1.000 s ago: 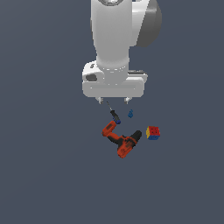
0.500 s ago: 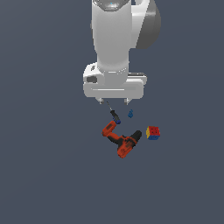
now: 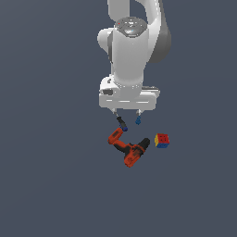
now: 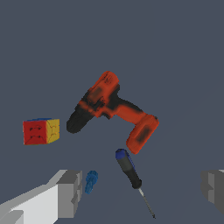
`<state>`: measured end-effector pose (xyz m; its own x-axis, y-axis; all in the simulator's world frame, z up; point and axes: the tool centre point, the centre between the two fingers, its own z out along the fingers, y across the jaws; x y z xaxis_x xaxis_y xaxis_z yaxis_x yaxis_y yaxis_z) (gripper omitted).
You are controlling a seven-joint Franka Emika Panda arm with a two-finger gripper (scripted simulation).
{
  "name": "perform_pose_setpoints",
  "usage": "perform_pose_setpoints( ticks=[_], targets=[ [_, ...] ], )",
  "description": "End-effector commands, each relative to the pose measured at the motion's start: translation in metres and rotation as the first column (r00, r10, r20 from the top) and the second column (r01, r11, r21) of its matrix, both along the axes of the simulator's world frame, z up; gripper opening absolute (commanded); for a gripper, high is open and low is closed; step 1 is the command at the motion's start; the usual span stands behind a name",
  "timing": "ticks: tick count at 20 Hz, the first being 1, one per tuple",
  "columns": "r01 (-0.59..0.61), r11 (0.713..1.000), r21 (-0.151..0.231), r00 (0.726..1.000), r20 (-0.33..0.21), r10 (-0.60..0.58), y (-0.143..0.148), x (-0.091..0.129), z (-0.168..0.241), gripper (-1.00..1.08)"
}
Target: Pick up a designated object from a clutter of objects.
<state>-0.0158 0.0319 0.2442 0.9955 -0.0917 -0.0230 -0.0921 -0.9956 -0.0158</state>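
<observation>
My wrist housing blocked most of my gripper [image 3: 127,112] in the exterior view, where the blue piece [image 3: 138,121] was a mere speck. My arm pointed straight down over the clutter, jaws spread wide and holding nothing. In the wrist view the blue piece [image 4: 91,181] lay just beside one finger [image 4: 70,192], near the screwdriver [image 4: 131,173], with the drill [image 4: 109,109] and cube [image 4: 41,131] beyond.

Four things are lying on the floor: one drill [image 3: 129,149], one screwdriver [image 4: 130,170], one cube [image 3: 161,140] and one blue piece [image 4: 90,181]. One arm [image 3: 132,55] is hanging over them, carrying one gripper [image 3: 127,112].
</observation>
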Motion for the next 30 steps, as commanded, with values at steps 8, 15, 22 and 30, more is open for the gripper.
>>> perform_pose_setpoints(
  ticks=[8,15,22,30],
  targets=[
    [0.045,0.999,-0.018,0.999,0.009,-0.045,0.043,-0.042,-0.071,1.0],
    [0.076,0.997,-0.022,0.997,0.016,-0.075,0.07,-0.085,-0.117,1.0],
    [0.094,0.995,-0.02,0.995,0.02,-0.093,0.085,-0.117,-0.143,1.0],
    [0.101,0.995,-0.018,0.995,0.021,-0.1,0.09,-0.131,-0.152,1.0]
  ],
)
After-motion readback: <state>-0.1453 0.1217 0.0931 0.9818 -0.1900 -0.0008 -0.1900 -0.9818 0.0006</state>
